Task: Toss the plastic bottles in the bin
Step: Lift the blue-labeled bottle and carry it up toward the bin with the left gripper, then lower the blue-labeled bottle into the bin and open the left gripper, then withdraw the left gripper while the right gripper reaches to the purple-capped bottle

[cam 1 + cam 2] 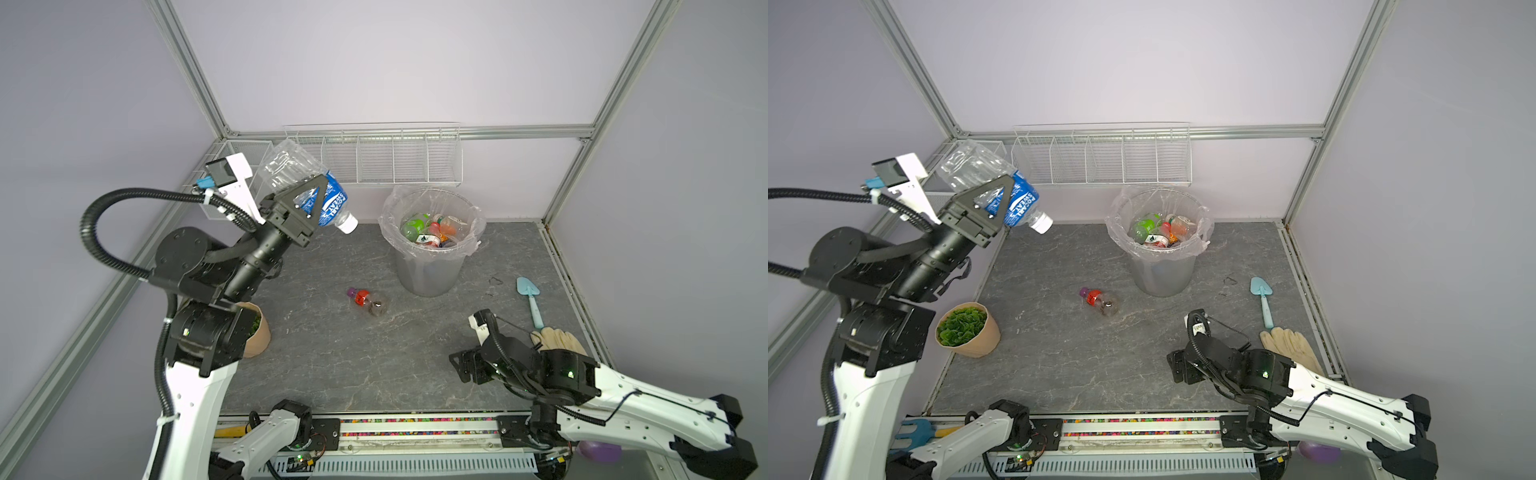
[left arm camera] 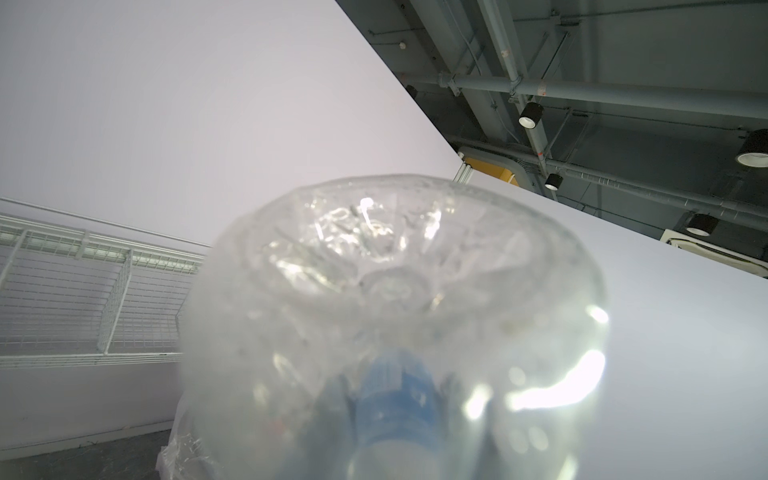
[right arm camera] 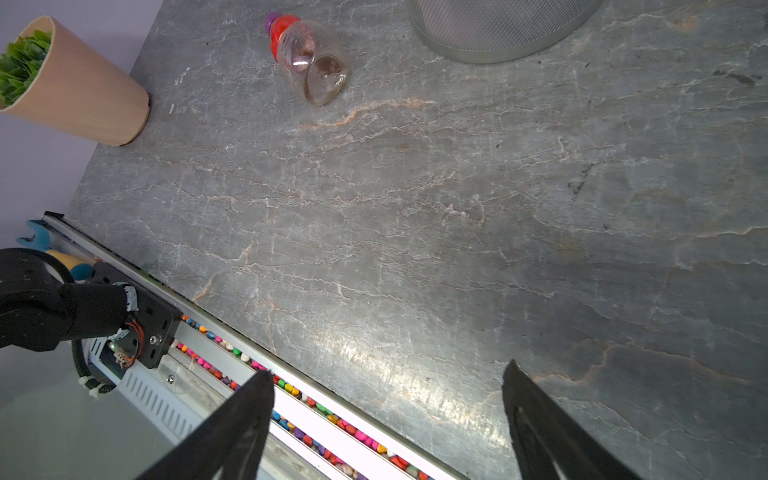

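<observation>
My left gripper (image 1: 315,189) (image 1: 1003,187) is raised at the back left, shut on a clear plastic bottle (image 1: 289,168) (image 1: 969,166) with a blue label. The bottle's white cap points down towards the bin. Its clear base (image 2: 395,286) fills the left wrist view and blurs the jaws behind it. The grey bin (image 1: 428,274) (image 1: 1163,274) (image 3: 498,29), lined with a clear bag, stands at the back middle and holds several bottles (image 1: 428,230). A small bottle (image 1: 368,301) (image 1: 1100,301) (image 3: 311,62) with a red label and purple cap lies on the table before the bin. My right gripper (image 1: 461,370) (image 1: 1177,365) (image 3: 388,370) hovers open and empty at the front right.
A potted green plant (image 1: 967,328) (image 3: 83,91) stands at the left edge under my left arm. A blue trowel (image 1: 530,299) and beige gloves (image 1: 557,338) lie at the right edge. White wire baskets (image 1: 374,153) hang on the back wall. A strip of coloured pebbles (image 1: 415,428) runs along the front.
</observation>
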{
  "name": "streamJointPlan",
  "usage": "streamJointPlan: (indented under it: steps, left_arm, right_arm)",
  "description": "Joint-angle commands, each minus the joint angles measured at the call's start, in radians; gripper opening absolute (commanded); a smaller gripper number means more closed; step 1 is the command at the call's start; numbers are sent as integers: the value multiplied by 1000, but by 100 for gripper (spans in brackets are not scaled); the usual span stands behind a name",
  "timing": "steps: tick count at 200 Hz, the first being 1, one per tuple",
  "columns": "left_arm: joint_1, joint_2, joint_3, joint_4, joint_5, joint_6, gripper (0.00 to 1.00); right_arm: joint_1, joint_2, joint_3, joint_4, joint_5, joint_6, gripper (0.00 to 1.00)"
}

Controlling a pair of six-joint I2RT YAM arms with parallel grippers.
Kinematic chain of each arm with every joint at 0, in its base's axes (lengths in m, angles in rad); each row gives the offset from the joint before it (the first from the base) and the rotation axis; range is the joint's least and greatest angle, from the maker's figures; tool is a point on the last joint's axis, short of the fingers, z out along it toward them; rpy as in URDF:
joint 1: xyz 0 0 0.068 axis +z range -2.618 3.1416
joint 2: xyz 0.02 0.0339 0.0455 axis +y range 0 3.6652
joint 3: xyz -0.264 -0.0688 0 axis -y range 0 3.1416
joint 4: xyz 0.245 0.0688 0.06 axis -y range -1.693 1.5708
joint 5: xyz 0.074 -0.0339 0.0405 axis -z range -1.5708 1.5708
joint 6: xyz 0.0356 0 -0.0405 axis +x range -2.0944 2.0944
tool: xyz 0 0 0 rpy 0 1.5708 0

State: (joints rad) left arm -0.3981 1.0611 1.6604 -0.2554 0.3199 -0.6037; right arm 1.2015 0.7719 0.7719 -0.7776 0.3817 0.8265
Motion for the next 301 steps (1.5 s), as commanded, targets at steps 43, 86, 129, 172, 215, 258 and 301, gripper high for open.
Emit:
streamJointPlan:
  steps: [43, 86, 129, 172, 215, 258, 301]
  left_arm:
    - [-192, 549, 333, -144, -227, 272, 0]
    - [-280, 876, 630, -526, -390, 471, 90]
    - [-295, 634, 449, -292, -381, 447, 99]
    - [-295, 551, 489, -376, -370, 429, 99]
    - [-295, 306, 218, -287, -373, 409, 99]
    - [-295, 8, -115, -246, -368, 370, 99]
    - [-295, -316, -445, -294, -415, 304, 99]
  right_arm:
    - [7, -32, 17, -53, 36, 28, 88]
    - [9, -80, 46, -103, 38, 34, 88]
    - [9, -171, 40, -151, 78, 53, 88]
    - [10, -161, 31, -127, 70, 53, 88]
    - [10, -69, 40, -69, 20, 12, 88]
    - [9, 100, 147, -30, -21, -127, 88]
    - [10, 338, 334, -12, -66, -366, 88]
